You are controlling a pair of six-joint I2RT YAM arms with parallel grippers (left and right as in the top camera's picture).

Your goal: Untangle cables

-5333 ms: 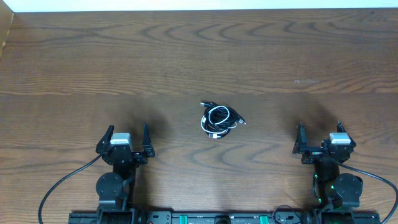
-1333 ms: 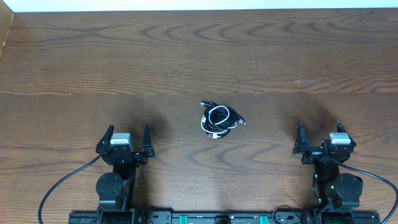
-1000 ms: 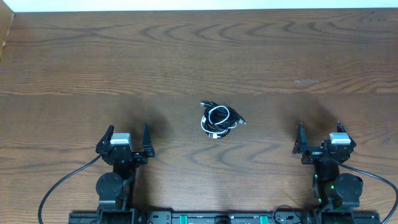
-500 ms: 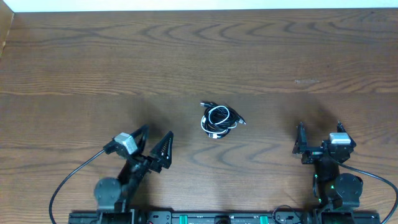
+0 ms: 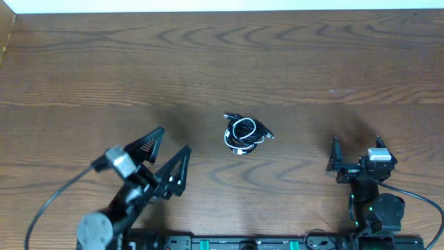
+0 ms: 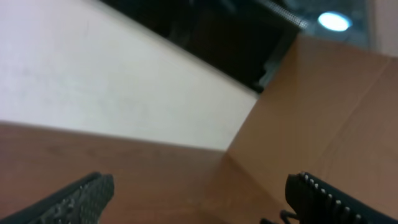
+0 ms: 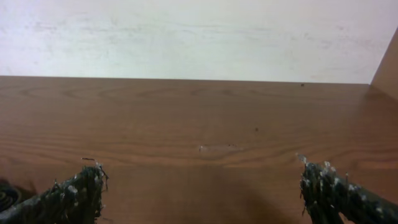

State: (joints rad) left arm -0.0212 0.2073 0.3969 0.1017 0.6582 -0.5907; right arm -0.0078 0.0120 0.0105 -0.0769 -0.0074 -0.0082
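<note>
The left claw [image 5: 175, 139] is spread wide and holds nothing. It stands tilted and turned toward the middle of the desk [image 5: 208, 62], close to the near edge and left of centre. Its own camera looks up at the pale wall [image 6: 93, 81] and a wooden side board [image 6: 336, 106], so the work does not show from there. The right claw [image 5: 356, 139] is likewise wide open and empty. It sits level near the near edge, toward the right corner, facing straight across the desk to the far edge.

Between the two, near the middle of the desk and somewhat closer to the near edge, lie the cables [image 5: 243, 134]. They make one small tight coil, black cords wound around a white loop, with a plug end poking out to the right. Neither claw touches them: the left one is near, the right one well apart.

Judging from this, the untangling has not begun. No cord is pulled free or laid out on its own, so the whole job is left: reach the coil, grip a strand and draw each cord out.
</note>
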